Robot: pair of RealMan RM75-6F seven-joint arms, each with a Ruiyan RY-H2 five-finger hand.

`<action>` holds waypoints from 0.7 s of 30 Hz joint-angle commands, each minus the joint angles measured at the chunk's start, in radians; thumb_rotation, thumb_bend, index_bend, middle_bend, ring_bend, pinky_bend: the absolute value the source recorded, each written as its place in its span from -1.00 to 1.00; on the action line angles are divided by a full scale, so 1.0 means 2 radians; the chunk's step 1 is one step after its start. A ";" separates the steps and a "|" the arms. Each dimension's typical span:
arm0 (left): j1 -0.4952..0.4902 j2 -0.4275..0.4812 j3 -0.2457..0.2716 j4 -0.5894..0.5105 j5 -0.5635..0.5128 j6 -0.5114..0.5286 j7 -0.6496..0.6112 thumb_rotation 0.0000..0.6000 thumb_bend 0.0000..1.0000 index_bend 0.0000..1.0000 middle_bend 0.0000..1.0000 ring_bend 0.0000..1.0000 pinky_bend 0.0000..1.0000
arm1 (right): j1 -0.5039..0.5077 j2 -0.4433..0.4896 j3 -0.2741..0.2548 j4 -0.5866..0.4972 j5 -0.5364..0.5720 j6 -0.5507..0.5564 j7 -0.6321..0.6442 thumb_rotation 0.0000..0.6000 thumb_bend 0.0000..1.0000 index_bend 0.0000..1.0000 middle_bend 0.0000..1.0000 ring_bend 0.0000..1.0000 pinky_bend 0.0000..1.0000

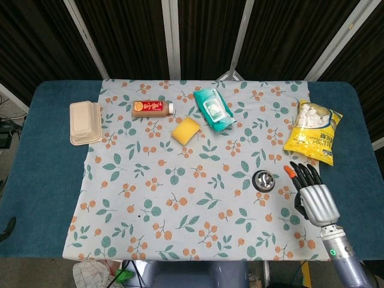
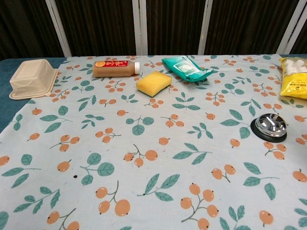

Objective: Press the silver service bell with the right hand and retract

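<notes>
Right hand [image 1: 314,197] hovering with fingers spread, holding nothing; silver service bell [image 1: 263,180] sitting just to its left, slightly ahead, not touching.

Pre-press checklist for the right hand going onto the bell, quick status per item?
1. Silver service bell upright on the cloth, nothing on it: ok.
2. Right hand empty, fingers apart: ok.
3. Hand above the bell button: not ok; in the head view it sits to the right of the bell, fingertips clear of it.
4. Path from hand to bell free: ok; the yellow snack bag lies further back, no other item between.
5. Hand height over the table: cannot tell; the chest view does not show the hand.
6. Left hand out of the way: ok; only a black tip of it shows at the left edge of the head view.
</notes>
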 commanded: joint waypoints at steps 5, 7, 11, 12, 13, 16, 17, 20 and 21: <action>-0.003 -0.001 -0.002 0.000 -0.007 -0.005 0.004 1.00 -0.07 -0.92 -1.00 -1.00 -0.85 | 0.049 -0.049 0.031 0.025 0.036 -0.055 -0.007 1.00 0.96 -0.81 -1.00 -1.00 -1.00; -0.004 -0.002 -0.003 0.000 -0.010 -0.007 0.006 1.00 -0.07 -0.92 -1.00 -1.00 -0.85 | 0.061 -0.062 0.036 0.036 0.049 -0.073 -0.006 1.00 0.96 -0.81 -1.00 -1.00 -1.00; -0.005 -0.003 -0.006 0.000 -0.016 -0.010 0.008 1.00 -0.07 -0.92 -1.00 -1.00 -0.85 | 0.074 -0.080 0.039 0.056 0.063 -0.093 -0.003 1.00 0.96 -0.81 -1.00 -1.00 -1.00; -0.006 -0.003 -0.008 0.000 -0.018 -0.011 0.009 1.00 -0.07 -0.92 -1.00 -1.00 -0.85 | 0.078 -0.086 0.039 0.066 0.067 -0.099 -0.003 1.00 0.96 -0.81 -1.00 -1.00 -1.00; -0.007 -0.004 -0.008 0.001 -0.020 -0.012 0.010 1.00 -0.07 -0.92 -1.00 -1.00 -0.85 | 0.080 -0.091 0.039 0.072 0.070 -0.102 -0.002 1.00 0.96 -0.81 -1.00 -1.00 -1.00; -0.008 -0.004 -0.009 0.000 -0.024 -0.016 0.014 1.00 -0.07 -0.92 -1.00 -1.00 -0.85 | 0.087 -0.107 0.037 0.095 0.078 -0.114 0.008 1.00 0.96 -0.81 -1.00 -1.00 -1.00; -0.008 -0.005 -0.009 0.000 -0.025 -0.016 0.016 1.00 -0.07 -0.92 -1.00 -1.00 -0.85 | 0.089 -0.111 0.036 0.102 0.079 -0.116 0.012 1.00 0.96 -0.81 -1.00 -1.00 -1.00; -0.008 -0.006 -0.009 0.000 -0.025 -0.015 0.019 1.00 -0.07 -0.92 -1.00 -1.00 -0.85 | 0.093 -0.124 0.033 0.124 0.083 -0.125 0.023 1.00 0.96 -0.81 -1.00 -1.00 -1.00; -0.008 -0.006 -0.009 0.000 -0.025 -0.014 0.021 1.00 -0.07 -0.92 -1.00 -1.00 -0.85 | 0.095 -0.129 0.031 0.132 0.084 -0.128 0.028 1.00 0.96 -0.81 -1.00 -1.00 -1.00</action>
